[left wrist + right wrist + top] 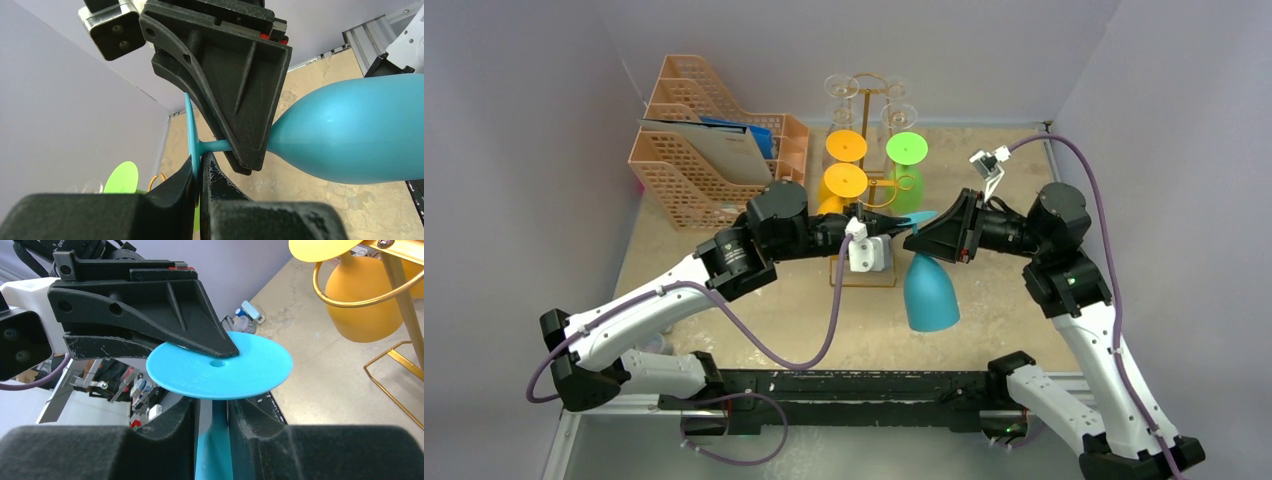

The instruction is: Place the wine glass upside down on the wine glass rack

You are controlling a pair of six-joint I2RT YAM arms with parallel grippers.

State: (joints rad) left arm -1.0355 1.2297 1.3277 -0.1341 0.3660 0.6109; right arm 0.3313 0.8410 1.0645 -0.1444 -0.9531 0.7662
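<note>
The blue wine glass (pixel 930 290) hangs bowl-down over the middle of the worktop, just on the near-edge side of the gold wine glass rack (pixel 400 290). The right tool (pixel 212 410) is clamped on its stem, and the left tool (pixel 200 170) pinches the rim of the foot. The glass looks like light, stiff, smooth plastic. The stem seems the safest hold, since it leaves the foot free for a ring hook.
</note>
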